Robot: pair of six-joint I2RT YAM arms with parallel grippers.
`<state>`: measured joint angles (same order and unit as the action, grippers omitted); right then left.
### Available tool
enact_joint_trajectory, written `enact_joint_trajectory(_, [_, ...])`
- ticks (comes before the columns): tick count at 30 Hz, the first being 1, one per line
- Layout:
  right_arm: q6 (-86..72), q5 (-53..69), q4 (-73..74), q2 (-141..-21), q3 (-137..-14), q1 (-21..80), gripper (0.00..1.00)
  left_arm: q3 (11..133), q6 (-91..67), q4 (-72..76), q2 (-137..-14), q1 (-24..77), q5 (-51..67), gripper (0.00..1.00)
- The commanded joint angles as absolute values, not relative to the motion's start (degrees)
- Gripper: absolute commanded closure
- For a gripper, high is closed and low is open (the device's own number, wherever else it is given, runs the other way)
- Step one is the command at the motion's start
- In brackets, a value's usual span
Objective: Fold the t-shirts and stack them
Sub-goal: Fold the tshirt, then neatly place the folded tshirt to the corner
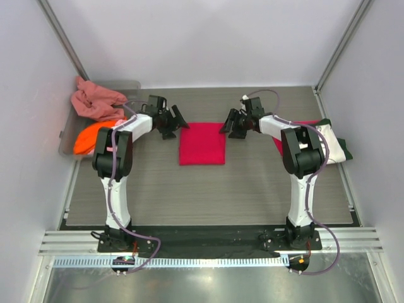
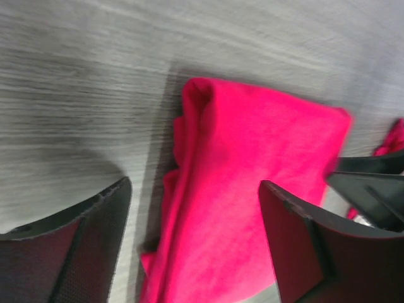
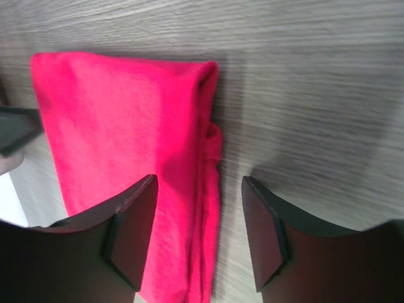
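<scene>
A crimson-red t-shirt point(image 1: 202, 144) lies folded into a rectangle on the table, between the two grippers. My left gripper point(image 1: 172, 122) is open at its far left corner; in the left wrist view its jaws straddle the shirt's point(image 2: 252, 189) folded left edge, holding nothing. My right gripper point(image 1: 233, 123) is open at the far right corner; in the right wrist view its jaws straddle the shirt's point(image 3: 126, 132) right edge, empty. Folded shirts point(image 1: 334, 142), dark green and cream over red, lie at the right. Salmon-pink point(image 1: 95, 100) and orange point(image 1: 91, 136) shirts sit in the bin.
A clear grey plastic bin point(image 1: 66, 129) stands at the far left by the wall. White walls enclose the wood-grain table point(image 1: 208, 196) on three sides. Both arm bases stand at the near edge.
</scene>
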<state>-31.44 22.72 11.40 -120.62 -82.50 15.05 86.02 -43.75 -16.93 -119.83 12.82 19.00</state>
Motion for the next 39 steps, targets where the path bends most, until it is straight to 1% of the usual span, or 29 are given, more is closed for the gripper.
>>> enact_joint_trajectory(1, [-32.78, 23.56, 8.35, -122.34, -83.67, 16.08, 0.39, 87.36, -42.80, -15.91, -123.30, 14.15, 18.02, 0.20])
enact_joint_trajectory(3, [-32.87, 23.55, 8.17, -123.48, -84.37, 16.52, 0.41, 87.80, -42.98, -16.17, -124.19, 14.59, 17.76, 0.23])
enact_joint_trajectory(5, [-32.87, 23.29, 8.26, -124.19, -84.99, 17.05, 0.44, 87.98, -43.24, -16.52, -125.07, 15.03, 17.67, 0.27])
enact_joint_trajectory(6, [-32.78, 22.94, 8.26, -124.45, -85.08, 17.22, 0.47, 87.98, -43.24, -16.44, -125.24, 15.20, 17.32, 0.29])
enact_joint_trajectory(8, [-32.61, 22.33, 8.26, -124.80, -85.08, 17.31, 0.53, 87.98, -42.98, -16.52, -125.68, 15.64, 16.61, 0.35])
enact_joint_trajectory(9, [-32.52, 22.32, 8.35, -125.07, -85.25, 17.31, 0.60, 88.07, -42.98, -16.52, -125.77, 15.73, 16.44, 0.40])
enact_joint_trajectory(10, [-32.52, 22.06, 8.26, -125.24, -85.25, 17.40, 0.64, 87.89, -43.07, -16.44, -126.03, 15.99, 16.17, 0.42])
enact_joint_trajectory(12, [-32.26, 21.01, 8.26, -125.24, -85.25, 17.40, 0.69, 87.80, -43.42, -16.44, -126.30, 16.17, 15.56, 0.50])
enact_joint_trajectory(13, [-32.08, 20.74, 8.35, -125.24, -85.25, 17.40, 0.69, 87.80, -43.50, -16.52, -126.65, 16.35, 15.03, 0.51])
enact_joint_trajectory(15, [-31.91, 20.04, 8.87, -124.98, -85.17, 17.40, 0.69, 87.89, -43.68, -16.44, -127.00, 16.61, 15.12, 0.51])
enact_joint_trajectory(17, [-31.64, 19.34, 9.23, -124.37, -84.90, 17.40, 0.65, 87.80, -43.51, -16.35, -127.00, 16.70, 14.68, 0.55])
enact_joint_trajectory(18, [-31.38, 18.03, 9.75, -123.84, -84.47, 17.32, 0.55, 87.72, -43.33, -16.26, -126.91, 16.70, 14.33, 0.60])
enact_joint_trajectory(20, [-30.59, 15.74, 10.46, -121.30, -83.59, 17.32, 0.42, 87.37, -43.07, -16.17, -126.74, 16.79, 13.98, 0.63])
enact_joint_trajectory(21, [-30.32, 14.43, 10.89, -119.81, -82.10, 17.23, 0.35, 87.28, -42.98, -16.00, -126.65, 16.79, 13.80, 0.66])
enact_joint_trajectory(23, [-29.54, 9.77, 11.34, -114.73, -78.95, 16.44, 0.31, 86.93, -42.89, -15.91, -126.30, 16.79, 13.27, 0.67])
enact_joint_trajectory(27, [-26.64, -1.81, 12.73, -105.92, -74.81, 15.29, 0.29, 86.57, -42.89, -14.86, -125.77, 16.79, 13.36, 0.67])
enact_joint_trajectory(28, [-26.20, -9.42, 13.88, -104.60, -74.71, 15.03, 0.29, 86.49, -42.80, -14.68, -125.68, 16.79, 13.45, 0.67])
enact_joint_trajectory(29, [-25.32, -13.41, 17.72, -103.72, -76.27, 15.12, 0.29, 86.40, -42.72, -14.50, -125.60, 16.79, 13.45, 0.67])
enact_joint_trajectory(31, [-23.56, -20.88, 22.30, -104.50, -79.00, 15.12, 0.31, 86.40, -42.37, -14.50, -125.25, 16.70, 13.62, 0.68])
enact_joint_trajectory(32, [-22.51, -27.62, 27.11, -105.20, -82.06, 15.12, 0.32, 86.40, -42.28, -14.50, -125.07, 16.79, 13.80, 0.69])
enact_joint_trajectory(33, [-21.46, -31.60, 29.33, -106.95, -83.48, 15.03, 0.33, 86.48, -42.28, -14.50, -124.89, 16.79, 13.89, 0.70])
enact_joint_trajectory(37, [-17.94, -41.47, 34.97, -111.34, -88.41, 15.12, 0.36, 86.14, -41.84, -14.50, -123.67, 16.87, 14.94, 0.72])
enact_joint_trajectory(38, [-17.67, -43.14, 36.11, -112.31, -89.64, 15.12, 0.38, 86.05, -41.75, -14.41, -123.40, 16.87, 14.94, 0.72])
enact_joint_trajectory(39, [-17.32, -45.16, 38.30, -113.37, -92.00, 15.03, 0.45, 85.96, -41.57, -14.50, -123.14, 16.79, 14.85, 0.72])
